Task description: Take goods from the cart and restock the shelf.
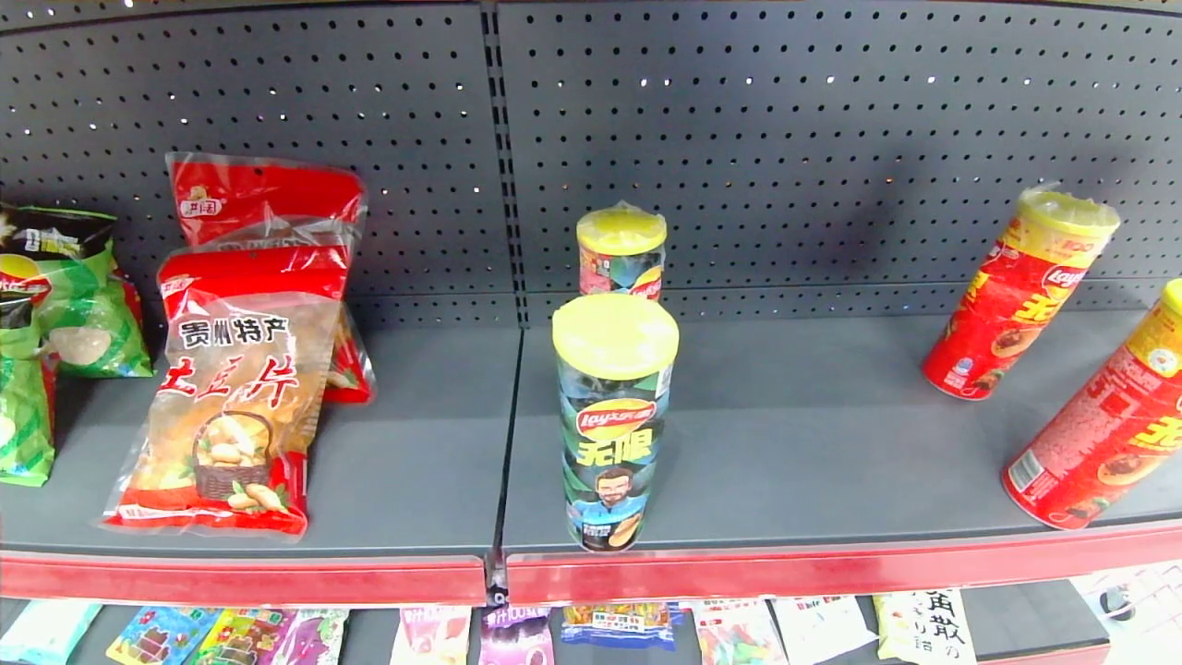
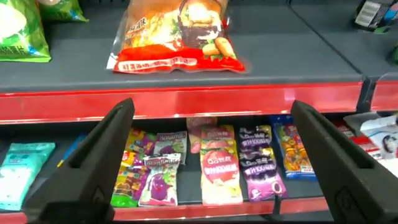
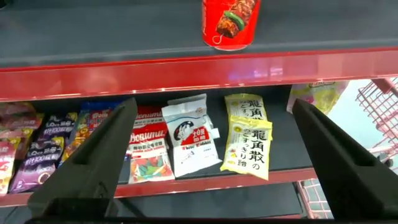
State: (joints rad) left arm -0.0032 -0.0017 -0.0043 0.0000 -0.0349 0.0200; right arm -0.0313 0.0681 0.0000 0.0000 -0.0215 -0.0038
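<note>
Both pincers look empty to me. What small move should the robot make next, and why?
Probably turn the right pincer toward the red cart and fetch an item. It and the left pincer are both open and hold nothing, while the shelf has bare space between the green can and the red cans.

2 blue cans (image 1: 614, 425), 2 red cans (image 1: 1016, 296), 2 red bags (image 1: 231, 397).

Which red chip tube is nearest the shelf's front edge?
The red yellow-lidded tube at far right, almost at the red lip; the other red tube stands farther back.
</note>
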